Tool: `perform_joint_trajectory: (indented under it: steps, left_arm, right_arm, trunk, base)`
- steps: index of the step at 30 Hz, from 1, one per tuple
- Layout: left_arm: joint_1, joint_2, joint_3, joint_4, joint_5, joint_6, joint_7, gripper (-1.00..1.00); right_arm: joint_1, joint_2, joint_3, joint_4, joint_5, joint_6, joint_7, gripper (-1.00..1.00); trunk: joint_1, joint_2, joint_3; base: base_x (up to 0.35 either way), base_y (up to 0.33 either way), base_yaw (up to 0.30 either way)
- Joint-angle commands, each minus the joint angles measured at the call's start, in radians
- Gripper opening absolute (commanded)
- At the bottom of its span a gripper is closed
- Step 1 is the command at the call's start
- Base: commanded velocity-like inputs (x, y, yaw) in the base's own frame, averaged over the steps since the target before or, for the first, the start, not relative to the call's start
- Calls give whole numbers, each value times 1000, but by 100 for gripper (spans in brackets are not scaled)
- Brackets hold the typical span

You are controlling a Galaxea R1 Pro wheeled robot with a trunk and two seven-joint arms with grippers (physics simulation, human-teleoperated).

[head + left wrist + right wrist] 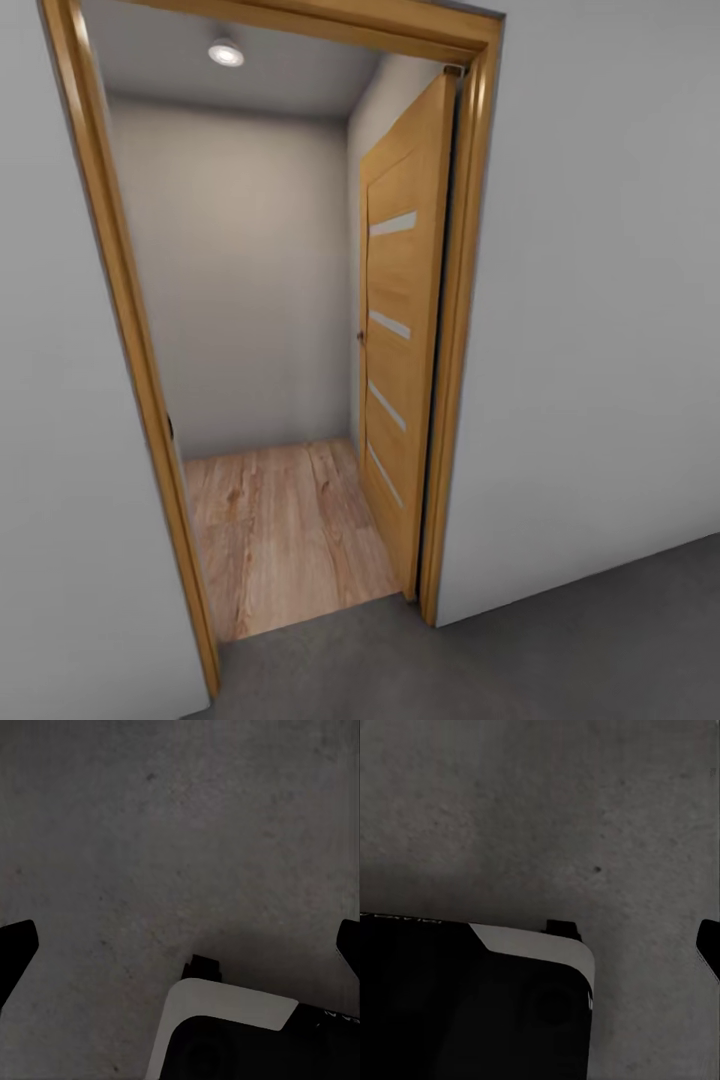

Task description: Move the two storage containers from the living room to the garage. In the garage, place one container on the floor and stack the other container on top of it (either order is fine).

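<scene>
**Robot faces the open doorway, both grippers empty**

The head view looks at a doorway with a wooden frame point(120, 330) in a pale grey wall point(600, 330). The orange-brown door point(405, 330) is swung inward and rests close to the side wall of the small hallway, so the passage stays free for the wide base of the robot. Behind the threshold lies a light wood-plank floor point(285, 540), and a round ceiling light point(226, 52) shines above. In front of the threshold the dark grey concrete floor point(560, 650) begins, so I judge that the robot stands on the garage side and looks toward the inside of the house.

The two storage containers are not visible in any of the pictures. Probably they wait in the living room, beyond this hallway, and the task is at an early step of travelling.

The left gripper point(180, 945) points down at the concrete floor; its dark fingertips point(15, 945) stand at both edges of the left wrist view, spread wide apart, with nothing between them. For the right gripper, one fingertip point(711, 945) shows at the edge of its wrist view, and the other is hidden, so I cannot tell how far it is open; nothing appears in its grasp. The arms seem held low and folded beside the robot's base point(472, 1005), which suits driving through a narrow frame.
</scene>
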Motion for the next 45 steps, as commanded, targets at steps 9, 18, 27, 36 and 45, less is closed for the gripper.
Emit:
perform_joint_trajectory:
  steps: [9,18,27,36,45]
  left_arm:
    - [-1,0,0,1,6,-4,1,100]
    - [-1,-1,0,1,6,-3,1,100]
    - [-1,-1,0,1,7,-5,2,100]
    - [-1,-4,0,1,7,-4,2,100]
    - [-1,-16,0,2,7,-3,1,100]
  right_arm:
    - [-2,0,7,3,1,-7,-1,100]
    - [-2,0,7,3,1,-8,-1,100]
    - [-2,0,7,3,0,-9,-1,100]
    - [-2,0,7,3,0,-8,-1,100]
    - [-2,-3,10,2,3,-5,-1,100]
  trunk:
    - [1,-1,-1]
    - [1,-1,-1]
    - [1,-1,-1]
    - [1,-1,-1]
    - [1,-1,-1]
  base:
    - [326,0,0]
    - [326,0,0]
    - [326,0,0]
    - [326,0,0]
    - [326,0,0]
